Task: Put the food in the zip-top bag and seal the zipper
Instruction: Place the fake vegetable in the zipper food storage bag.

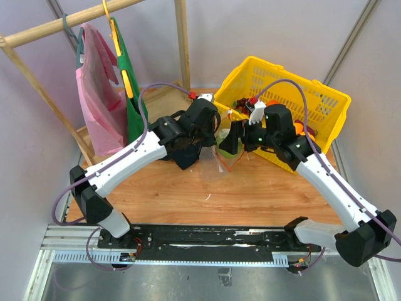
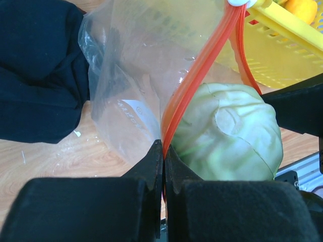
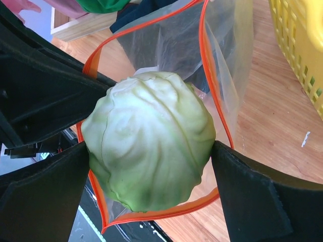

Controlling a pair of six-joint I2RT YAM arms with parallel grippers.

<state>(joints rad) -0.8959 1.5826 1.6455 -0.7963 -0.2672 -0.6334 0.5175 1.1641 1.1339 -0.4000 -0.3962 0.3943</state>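
Note:
The clear zip-top bag (image 2: 136,65) hangs with its mouth held wide, the orange-red zipper (image 2: 202,70) forming a loop. My left gripper (image 2: 164,146) is shut on that zipper strip at the mouth's edge. A pale green round piece of food (image 3: 149,141), ribbed like a cabbage, sits between the wide-spread fingers of my right gripper (image 3: 150,147), touching both pads. It hangs right over the zipper (image 3: 151,217) loop, partly into the mouth. In the left wrist view the same green food (image 2: 232,136) lies just beside the pinched strip. From above, both grippers meet near the bag (image 1: 219,164).
A yellow basket (image 1: 282,81) holding more toy food, one an orange fruit (image 2: 303,10), stands at the back right. A dark cloth (image 2: 35,70) lies on the wooden table left of the bag. A wooden rack (image 1: 37,31) with pink and green clothes on hangers stands at the back left.

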